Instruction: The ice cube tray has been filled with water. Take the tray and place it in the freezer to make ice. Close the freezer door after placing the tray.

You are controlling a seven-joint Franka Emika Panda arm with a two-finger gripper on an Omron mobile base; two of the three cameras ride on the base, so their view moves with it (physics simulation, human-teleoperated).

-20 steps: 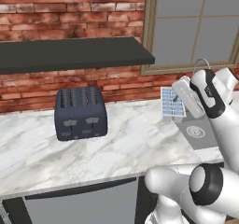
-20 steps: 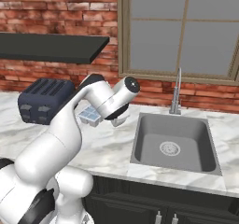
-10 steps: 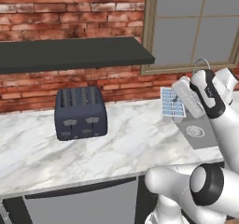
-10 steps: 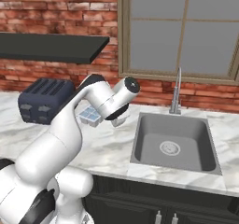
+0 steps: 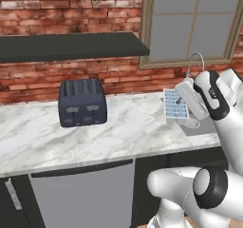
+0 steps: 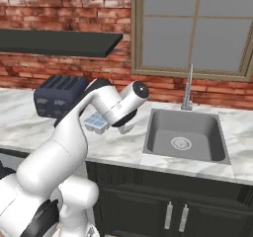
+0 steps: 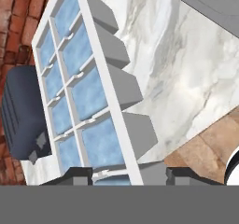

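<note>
Just left of the gripper (image 5: 179, 100) in the left base view, the ice cube tray (image 5: 174, 104) hangs roughly level above the marble counter (image 5: 118, 132), its blue cells facing up; the toaster (image 5: 81, 102) stands well off to the left of the hand, and the tap (image 5: 195, 61) rises behind it

In the right base view the tray (image 6: 96, 123) sits at the end of the arm, below and left of the wrist, clear of the counter (image 6: 118, 144), with the sink (image 6: 185, 135) off to the right and the toaster (image 6: 59, 97) behind to the left

In the hand view the two fingertips (image 7: 78, 175) close on the near end of the tray (image 7: 88, 97), so the gripper (image 7: 128, 176) is holding it; the water (image 7: 86, 93) tints the cells pale blue, and the toaster (image 7: 21, 113) lies beyond the tray's far side
</note>
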